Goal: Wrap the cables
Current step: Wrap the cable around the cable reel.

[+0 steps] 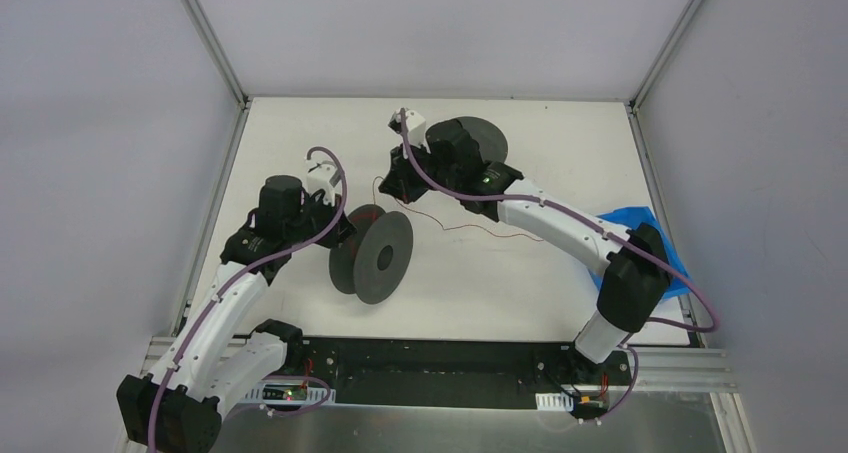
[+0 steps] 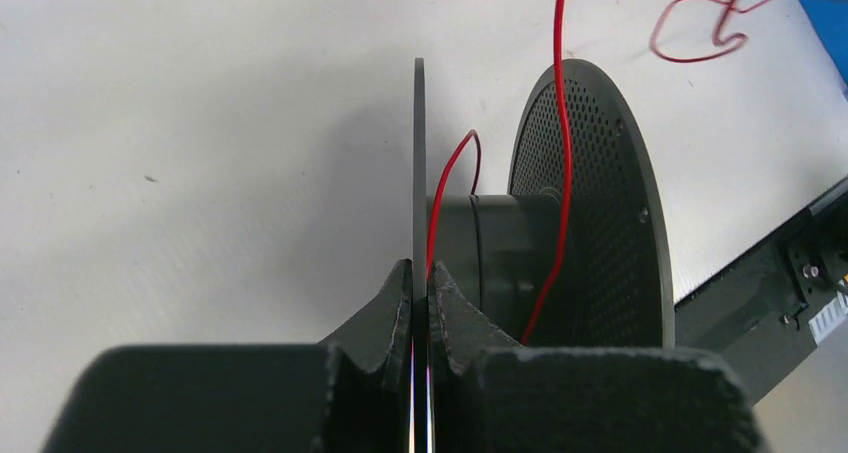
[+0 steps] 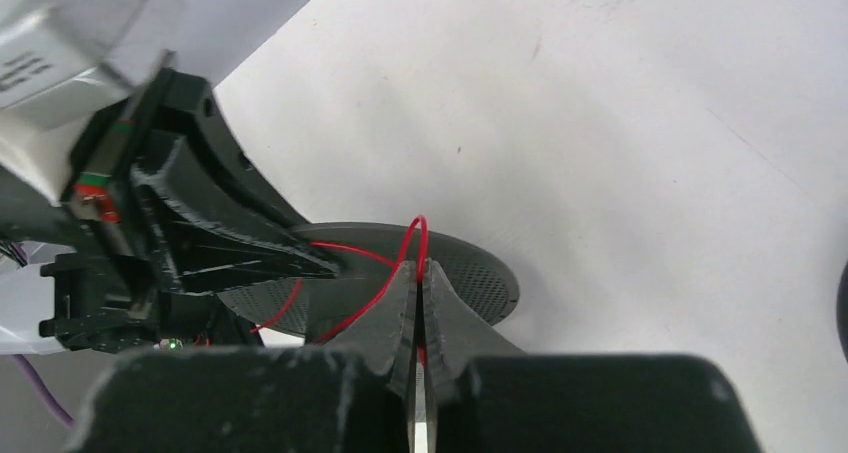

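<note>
A dark grey spool (image 1: 372, 256) is held up off the table, left of the middle. My left gripper (image 1: 345, 230) is shut on its near thin flange (image 2: 419, 173), jaws (image 2: 420, 273) pressed on both sides. A thin red cable (image 2: 563, 123) runs over the spool's hub and perforated far flange (image 2: 600, 203). My right gripper (image 1: 397, 185) sits just behind the spool, shut on the red cable (image 3: 420, 235), which loops out above its fingertips (image 3: 418, 268). The rest of the cable (image 1: 500, 233) trails right across the table.
A second dark spool (image 1: 492, 138) lies flat at the back, behind my right wrist. A blue cloth (image 1: 640, 228) lies at the right edge under the right arm. A loose cable loop (image 2: 700, 43) rests on the table. The black rail (image 1: 430, 368) borders the near edge.
</note>
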